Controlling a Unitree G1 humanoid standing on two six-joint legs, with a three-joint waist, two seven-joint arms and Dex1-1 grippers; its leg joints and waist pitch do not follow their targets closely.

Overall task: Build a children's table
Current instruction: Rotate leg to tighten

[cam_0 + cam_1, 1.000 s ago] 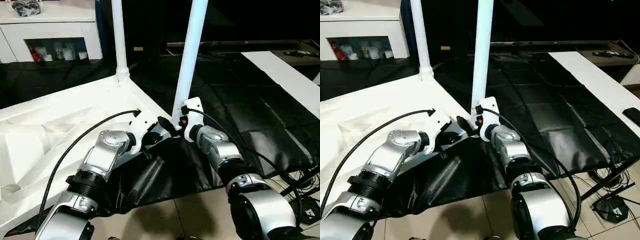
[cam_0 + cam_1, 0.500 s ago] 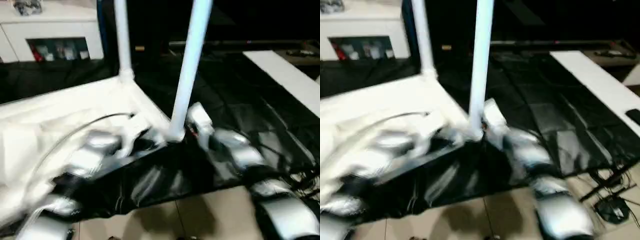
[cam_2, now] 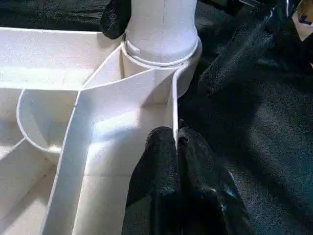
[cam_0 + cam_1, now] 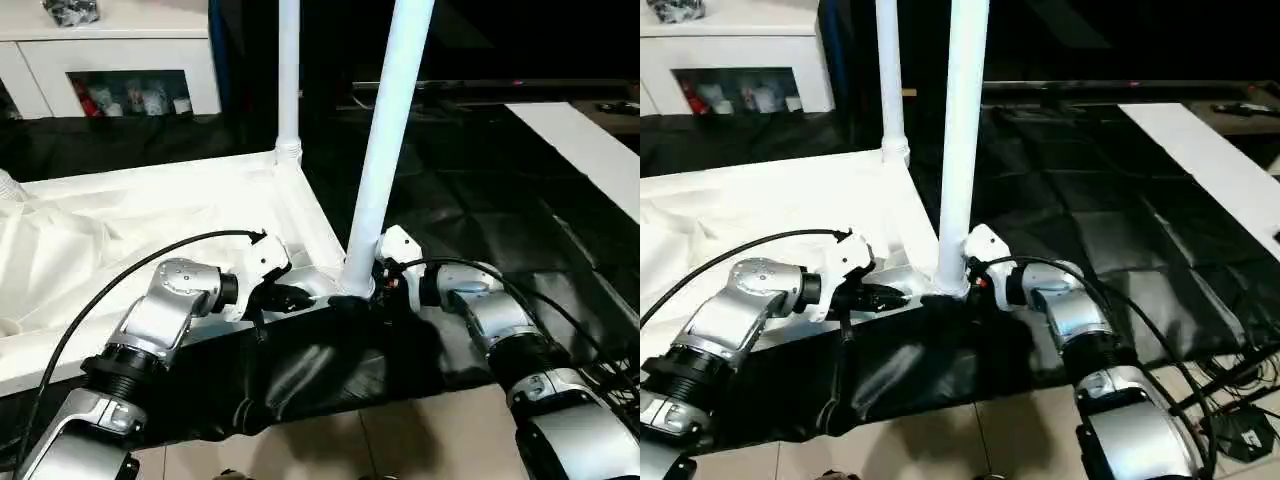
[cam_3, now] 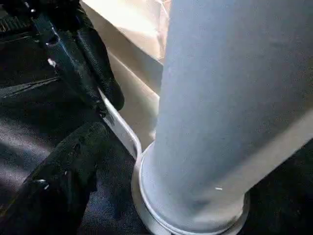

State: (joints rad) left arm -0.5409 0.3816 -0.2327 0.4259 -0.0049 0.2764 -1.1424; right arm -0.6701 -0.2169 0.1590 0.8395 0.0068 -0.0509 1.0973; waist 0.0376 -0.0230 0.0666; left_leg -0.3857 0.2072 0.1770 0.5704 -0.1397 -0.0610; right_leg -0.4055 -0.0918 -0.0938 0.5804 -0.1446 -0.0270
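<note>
Near leg (image 4: 385, 150) sits upright in the tabletop (image 4: 120, 240) corner socket (image 3: 164, 61). Left tool (image 3: 177, 142) pinches the tabletop's rim beside it. Right tool (image 4: 352, 300) spread around the leg's base.

White children's table (image 4: 180, 215), white legs (image 4: 385, 150). Black glossy quilted sheet (image 4: 480, 200) beneath. Silver forearms (image 4: 165, 320); black end effector fingers (image 3: 166, 196). Beige tiled floor (image 4: 420, 440). White cabinet (image 4: 120, 50).

head stereo: forward-down | wrists: close | shared: near leg (image 4: 385, 150) socket (image 3: 161, 58)
</note>
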